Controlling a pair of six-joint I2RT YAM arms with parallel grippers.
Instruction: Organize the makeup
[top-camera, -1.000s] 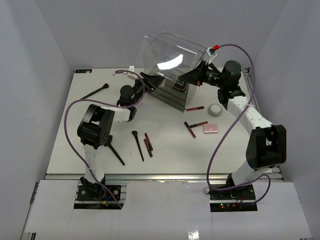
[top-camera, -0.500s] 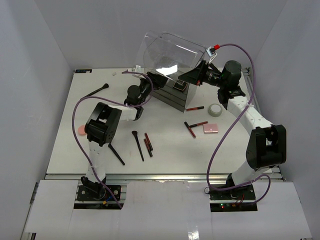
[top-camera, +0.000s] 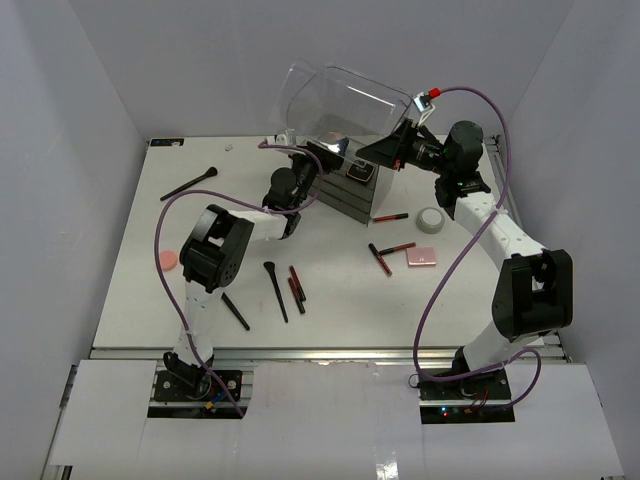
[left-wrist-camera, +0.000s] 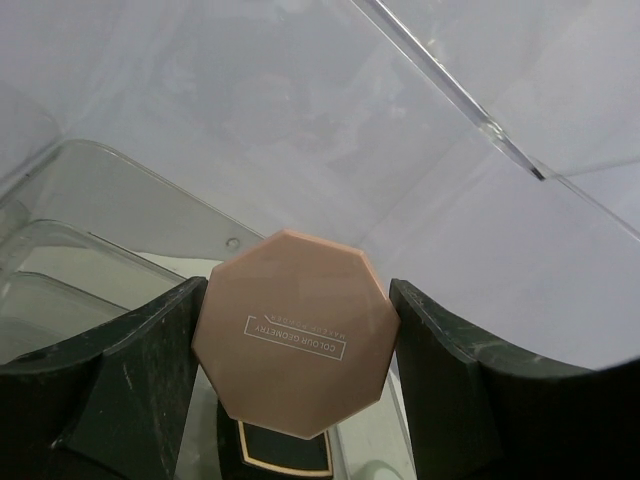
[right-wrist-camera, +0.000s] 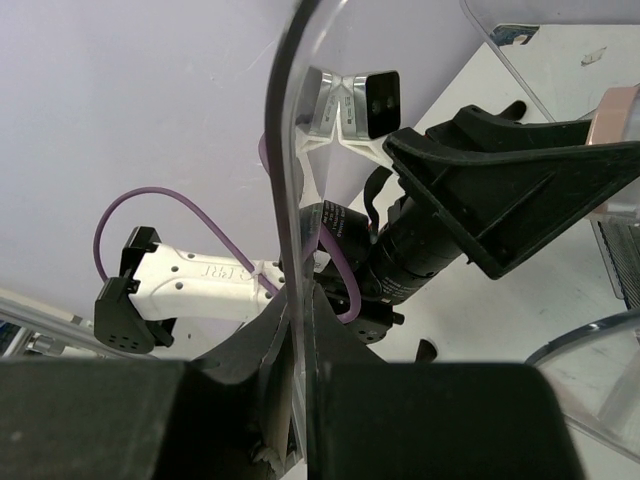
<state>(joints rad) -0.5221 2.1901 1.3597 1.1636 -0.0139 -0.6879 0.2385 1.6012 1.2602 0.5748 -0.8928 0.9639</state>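
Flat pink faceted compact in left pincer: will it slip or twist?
Probably rigid and light: the flat pink faceted compact looks thin and hard. Gripped only at its edges by the left pincer, it may pivot if bumped.

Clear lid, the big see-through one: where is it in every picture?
Top view: the clear lid is upper middle, tipped up over the drawers.
Left wrist: it fills the top; its edge crosses the upper right.
Right wrist: its thin curved edge runs down the middle, pinched by the right gripper.
Shared landmark: the pink compact in the left gripper, also at the right wrist picture's right edge.
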